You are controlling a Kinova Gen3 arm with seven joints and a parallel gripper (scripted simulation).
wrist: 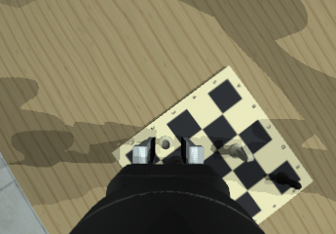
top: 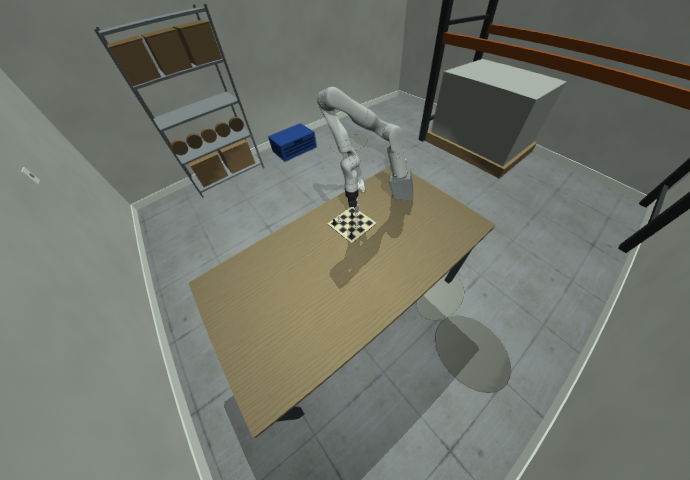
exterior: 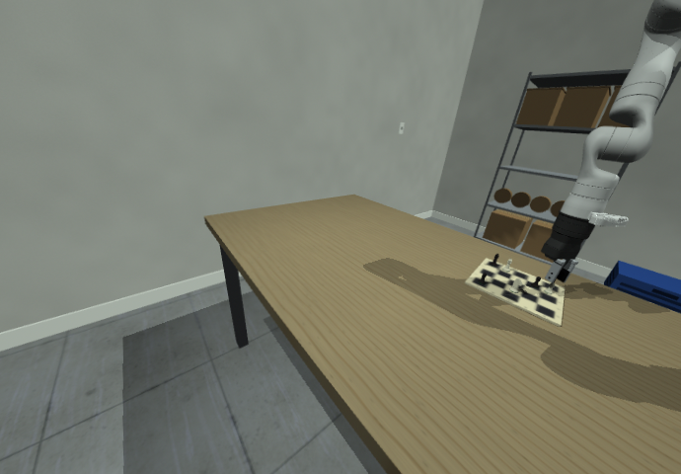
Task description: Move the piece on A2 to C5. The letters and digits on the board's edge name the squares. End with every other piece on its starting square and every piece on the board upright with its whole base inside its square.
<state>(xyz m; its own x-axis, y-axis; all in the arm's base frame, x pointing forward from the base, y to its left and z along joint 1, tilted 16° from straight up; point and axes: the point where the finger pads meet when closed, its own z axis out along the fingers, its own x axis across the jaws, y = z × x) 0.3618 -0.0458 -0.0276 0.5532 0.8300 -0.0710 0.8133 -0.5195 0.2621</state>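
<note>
White piece (wrist: pixel 165 143) standing upright near board (wrist: pixel 253 104) corner, by far edge of surface (wrist: pixel 78 58). Gripper (wrist: pixel 166 155) partly open, straddling it, gripping nothing.

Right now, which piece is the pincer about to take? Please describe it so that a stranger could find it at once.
On the wooden table lies a small chessboard near the arm's base. Look at the board's corner by the table's far edge, on the arm base's side: a pale piece stands there, between the open fingers of the pincer. The other two pale pieces stand further along the board, and the rest are black.
</note>
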